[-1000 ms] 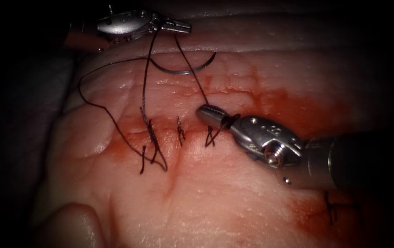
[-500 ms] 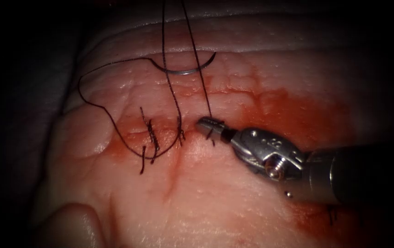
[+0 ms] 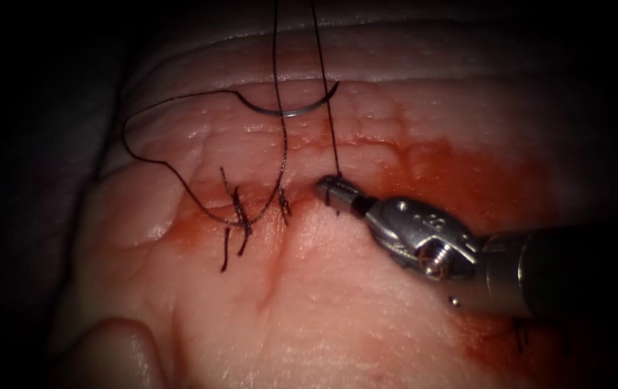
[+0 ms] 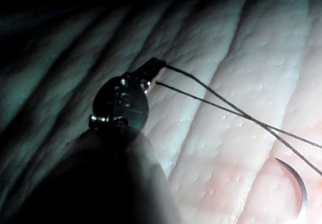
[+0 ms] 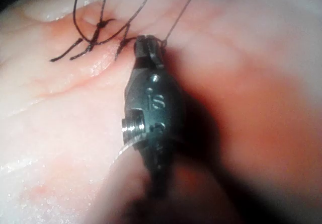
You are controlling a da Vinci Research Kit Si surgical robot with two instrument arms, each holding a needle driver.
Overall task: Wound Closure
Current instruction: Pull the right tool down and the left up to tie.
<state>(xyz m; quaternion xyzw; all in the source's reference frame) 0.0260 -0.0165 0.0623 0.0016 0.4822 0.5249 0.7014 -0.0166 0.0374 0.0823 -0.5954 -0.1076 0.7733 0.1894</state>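
Right tool (image 3: 329,189) clamped on thread (image 3: 333,137) at the cut, mid-frame; left tool (image 4: 155,65) clamped on thread (one strand taut, the other slack). Needle (image 3: 291,110) loose on tissue (image 3: 338,310), upper centre, not in it.

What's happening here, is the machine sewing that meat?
Yes, it is bench practice: two tools are closing a cut in the tissue. The left tool has its jaws shut on the thread, and one strand runs taut from it to the right tool, while the other loops slack back to the needle. The right tool grips the thread right at the cut. The curved needle lies loose on the tissue above the cut, held by neither tool. Red fluid stains the tissue.
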